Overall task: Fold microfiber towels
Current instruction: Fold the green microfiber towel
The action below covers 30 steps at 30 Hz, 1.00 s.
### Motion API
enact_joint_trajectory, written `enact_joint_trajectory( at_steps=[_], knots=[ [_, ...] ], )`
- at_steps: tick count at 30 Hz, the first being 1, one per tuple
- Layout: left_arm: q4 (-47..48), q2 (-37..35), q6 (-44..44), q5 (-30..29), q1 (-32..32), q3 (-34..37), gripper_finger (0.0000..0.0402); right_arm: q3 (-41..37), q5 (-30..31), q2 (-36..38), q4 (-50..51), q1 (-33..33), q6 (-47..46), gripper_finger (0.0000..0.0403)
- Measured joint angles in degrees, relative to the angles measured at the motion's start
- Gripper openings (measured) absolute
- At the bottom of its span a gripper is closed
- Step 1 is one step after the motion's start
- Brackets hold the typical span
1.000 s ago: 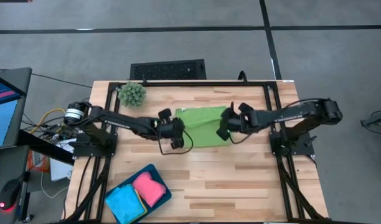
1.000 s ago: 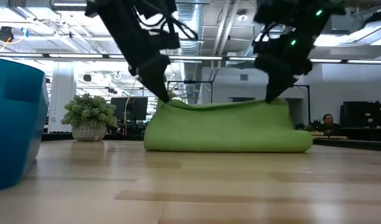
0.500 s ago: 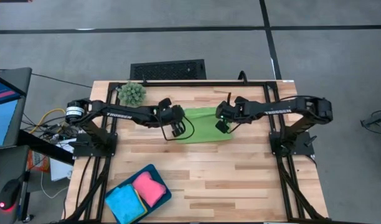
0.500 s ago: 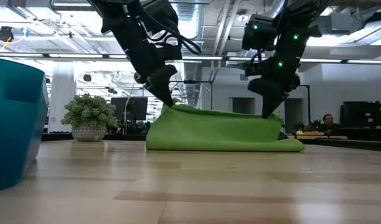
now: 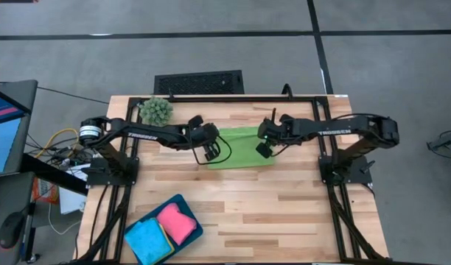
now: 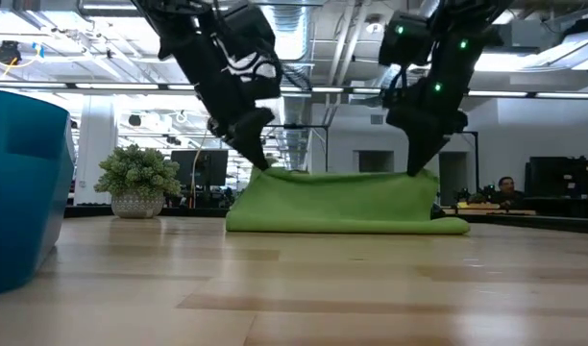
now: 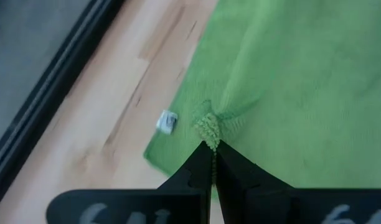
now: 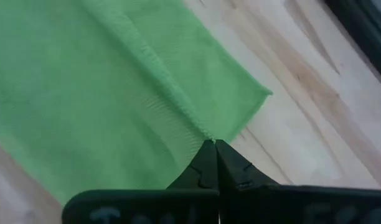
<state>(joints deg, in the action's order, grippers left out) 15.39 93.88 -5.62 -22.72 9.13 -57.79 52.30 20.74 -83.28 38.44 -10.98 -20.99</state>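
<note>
The green microfiber towel (image 5: pixel 240 147) lies on the table's far middle, doubled over, its fold along the near side (image 6: pixel 347 225). My left gripper (image 5: pixel 208 149) is shut on the upper layer's left corner. My right gripper (image 5: pixel 264 146) is shut on its right corner. Both show from the side in the low view, the left gripper (image 6: pixel 259 161) and the right gripper (image 6: pixel 419 169). The bright blue towel (image 5: pixel 147 240) and the pink towel (image 5: pixel 176 223) lie folded in the teal tray (image 5: pixel 190 211). The yellow towel shows as a thin edge under the blue towel. My left gripper pinches the towel's upper-layer left corner (image 7: pixel 208 129) between its two fingers, which slant down from above. The corner is bunched at the fingertips and held a little above the lower layer; the cloth slopes down from it to the table. My right gripper pinches the upper layer's right corner (image 8: pixel 202 134) at its hemmed edge between its two fingers, which point down from above. The corner is held a little above the lower layer (image 8: pixel 240 93), and the upper edge runs nearly level across to the other gripper.
A spiky green ball plant (image 5: pixel 156 110) stands at the far left corner. The teal tray stands at the near left, large in the low view (image 6: pixel 20 183). Bare wood (image 5: pixel 284 213) lies near and right of the towel. Black frame rails (image 5: pixel 233 99) border the table.
Both grippers have gone toward the table's far edge and down, staying shut on the towel's two corners. The upper layer has been carried over the lower one: the towel is folded over, lower and narrower from near to far, while its near fold stays on the table.
</note>
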Motion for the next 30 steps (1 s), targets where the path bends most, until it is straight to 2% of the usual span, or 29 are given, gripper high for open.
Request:
enact_joint_trajectory(
  at_steps=[12,21,24,30],
  knots=[
    [-1.45,3.60,0.43,-1.99,0.66,0.10,0.0002,-0.18,0.12,-7.03,-3.26,-3.52,2.39,0.0017],
    [-3.63,6.04,0.43,-2.09,2.16,0.01,0.0007,0.03,-0.58,-9.82,-5.70,-5.98,3.46,0.0052],
    [-4.08,6.67,0.25,-1.54,2.29,0.07,0.0027,0.07,-1.19,-9.82,-6.36,-6.74,3.47,0.0074],
    [-3.62,6.69,0.23,-1.86,3.38,0.10,0.0100,0.07,-1.31,-9.23,-7.00,-8.47,3.45,0.0142]
  ],
)
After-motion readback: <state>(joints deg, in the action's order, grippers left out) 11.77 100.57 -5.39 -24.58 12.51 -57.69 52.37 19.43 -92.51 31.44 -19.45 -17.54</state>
